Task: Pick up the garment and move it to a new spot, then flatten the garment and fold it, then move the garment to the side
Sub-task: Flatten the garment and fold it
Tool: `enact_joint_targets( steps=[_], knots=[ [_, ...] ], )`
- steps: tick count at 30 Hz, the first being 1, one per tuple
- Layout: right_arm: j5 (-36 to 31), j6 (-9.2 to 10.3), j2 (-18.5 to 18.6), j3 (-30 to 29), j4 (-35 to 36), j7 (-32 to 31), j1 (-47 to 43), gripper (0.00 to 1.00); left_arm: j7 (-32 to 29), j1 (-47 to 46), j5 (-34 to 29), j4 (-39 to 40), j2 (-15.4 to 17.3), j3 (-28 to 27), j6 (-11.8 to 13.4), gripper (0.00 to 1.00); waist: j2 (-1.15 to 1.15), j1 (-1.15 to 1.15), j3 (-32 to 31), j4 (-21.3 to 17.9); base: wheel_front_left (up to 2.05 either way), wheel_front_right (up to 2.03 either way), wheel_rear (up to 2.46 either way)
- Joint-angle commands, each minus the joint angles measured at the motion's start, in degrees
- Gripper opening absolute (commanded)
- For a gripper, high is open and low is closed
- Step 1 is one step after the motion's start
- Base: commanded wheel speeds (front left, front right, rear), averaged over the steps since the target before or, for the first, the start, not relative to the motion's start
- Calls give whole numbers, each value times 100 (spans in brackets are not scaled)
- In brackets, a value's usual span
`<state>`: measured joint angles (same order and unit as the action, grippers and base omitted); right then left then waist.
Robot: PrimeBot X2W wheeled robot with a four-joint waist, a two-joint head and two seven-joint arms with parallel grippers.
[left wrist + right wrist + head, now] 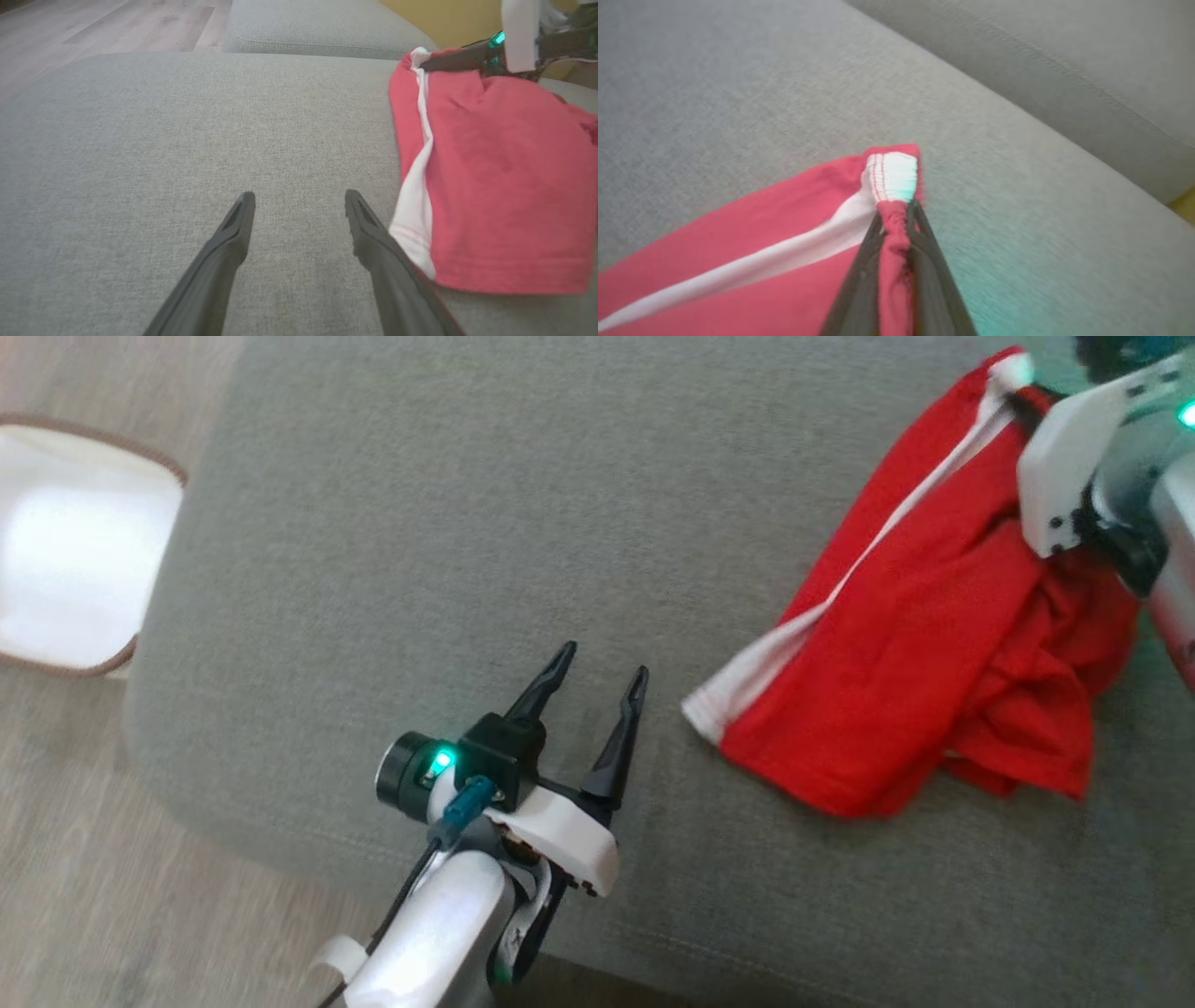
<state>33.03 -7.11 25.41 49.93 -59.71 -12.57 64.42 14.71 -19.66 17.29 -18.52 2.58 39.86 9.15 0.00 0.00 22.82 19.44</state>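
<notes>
Left hand [603, 661] empty and spread wide, its two dark fingers pointing across a grey sofa cushion [560, 504], as seen from the head camera. A red garment [915, 644] with a white stripe [896, 518] lay crumpled on the cushion to that hand's right, near it but apart. The right hand [1022, 397] reached in from the upper right corner and met the garment's far top corner. A wooden floor [56, 859] and a white object [75, 541] with a brown edge showed at the left.

From the left wrist, the left hand [300, 196] had its fingers well apart with only bare sofa cushion [187, 130] between them. The garment [504, 177] lay just beside the right-side finger, its white-striped hem nearest, though contact could not be made out. The right hand [434, 63] pinched the garment's far corner. A second cushion [317, 28] and the floor [93, 23] lay beyond.

From the right wrist, the right hand [896, 210] was clamped on a bunched fold of the garment [738, 242] at its gathered waistband, red cloth squeezed between the two fingers. The garment spread away to the lower left over the sofa cushion [738, 93], the white stripe [761, 266] running along it. A back cushion [1064, 60] rose at the upper right.
</notes>
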Motion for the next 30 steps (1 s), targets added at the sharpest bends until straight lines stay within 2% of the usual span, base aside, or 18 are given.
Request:
enact_joint_targets(
  steps=[1, 7, 14, 19, 23, 28, 29, 30],
  knots=[
    [119, -37, 25, -132, 13, 328, 22, 0, 29, -117, -53, 124, 30, -250, 21, 100, 0, 0, -152, -228, 0, 0, 0],
    [571, -37, -209, -628, -215, 1274, -280, 0, 29, -88, -175, 13, 30, -480, -70, 100, 0, 0, -557, -883, 0, 0, 0],
    [1206, -37, -433, -1163, -168, 2159, -1315, 0, 29, 67, -224, -89, 30, -703, -156, 100, 0, 0, -956, -1615, 0, 0, 0],
    [1439, -37, -584, -1461, -69, 2568, -2004, 0, 29, 135, -234, -131, 30, -786, -201, 100, 0, 0, -1094, -1894, 0, 0, 0],
    [1509, -37, -872, -1731, 148, 2721, -2642, 0, 29, 180, -241, -182, 30, -885, -221, 100, 0, 0, -1166, -2069, 0, 0, 0],
    [1169, -37, -1212, -2111, 482, 2753, -3201, 0, 29, 255, -245, -270, 30, -999, -231, 100, 0, 0, -1278, -2190, 0, 0, 0],
    [1072, -37, -1272, -2279, 586, 2754, -3297, 16, 29, 268, -242, -285, 30, -1031, -206, 100, 0, 0, -1300, -2197, 0, 0, 0],
    [941, -37, -1316, -2448, 687, 2755, -3386, 39, 29, 285, -234, -297, 30, -1064, -179, 100, 0, 0, -1322, -2198, 0, 0, 0]
  ],
)
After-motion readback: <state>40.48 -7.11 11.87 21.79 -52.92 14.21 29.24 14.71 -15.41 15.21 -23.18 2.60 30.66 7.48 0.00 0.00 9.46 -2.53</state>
